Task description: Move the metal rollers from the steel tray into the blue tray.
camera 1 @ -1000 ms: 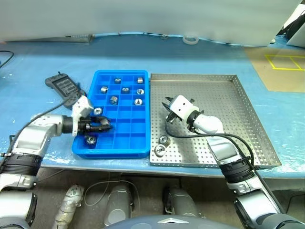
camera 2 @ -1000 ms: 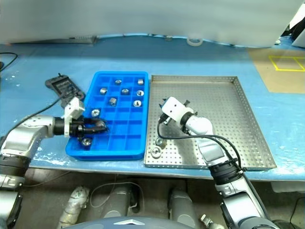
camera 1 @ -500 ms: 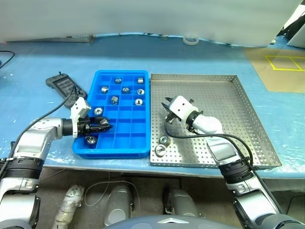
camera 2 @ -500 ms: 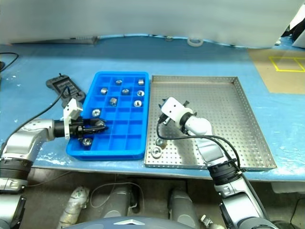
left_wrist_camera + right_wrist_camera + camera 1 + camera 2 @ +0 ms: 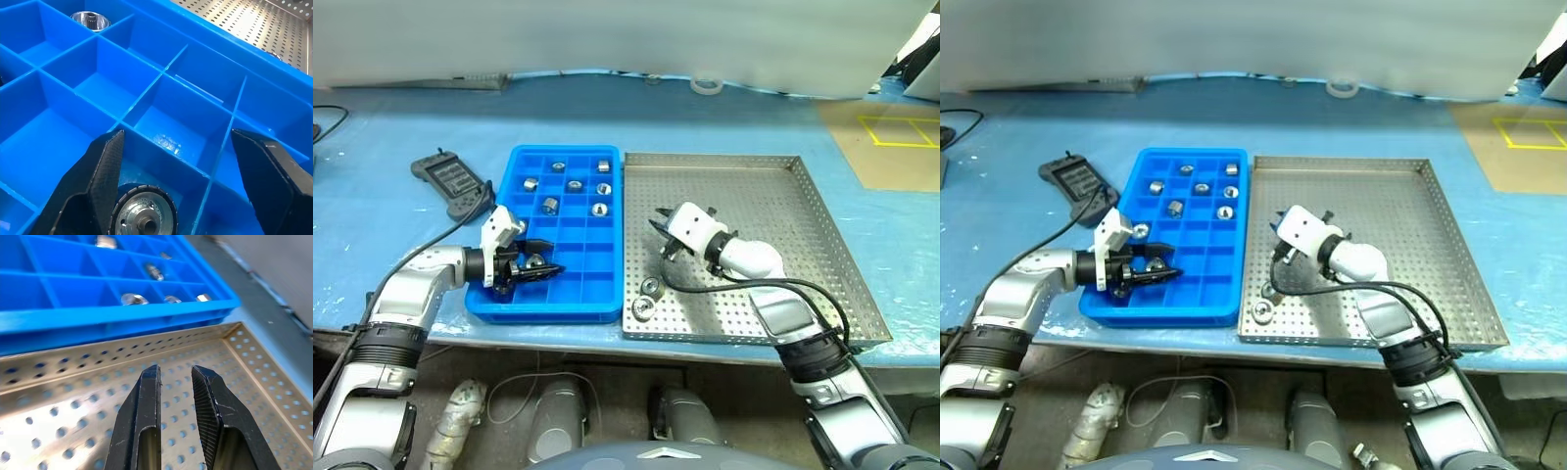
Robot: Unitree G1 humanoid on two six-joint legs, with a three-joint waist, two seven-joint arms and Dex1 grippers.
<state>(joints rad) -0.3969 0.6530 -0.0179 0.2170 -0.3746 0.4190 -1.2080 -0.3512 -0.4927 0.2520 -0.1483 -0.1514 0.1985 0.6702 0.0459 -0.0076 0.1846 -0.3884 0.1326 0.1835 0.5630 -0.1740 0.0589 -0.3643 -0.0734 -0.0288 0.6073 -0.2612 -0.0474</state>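
The blue tray [image 5: 578, 289] lies left of the steel tray [image 5: 773, 211], rim to rim. Several metal rollers [image 5: 575, 185] sit in its far compartments. My left gripper [image 5: 553, 257] hovers open over its front left cells, and one roller [image 5: 144, 220] lies free in the cell between the spread fingers. Two rollers [image 5: 652, 287] rest near the steel tray's front left corner. My right gripper [image 5: 661, 238] hangs over the steel tray's left part, its fingers [image 5: 149, 396] a narrow gap apart and empty.
A dark grey controller [image 5: 450, 181] with a cable lies left of the blue tray. A white tape roll [image 5: 706, 84] sits at the table's far edge. Yellow tape marks a brown patch [image 5: 891, 137] at the far right.
My left gripper has opened and let go of the roller, which now lies in a front cell of the blue tray. The left hand moved right. The right gripper drew back a little.
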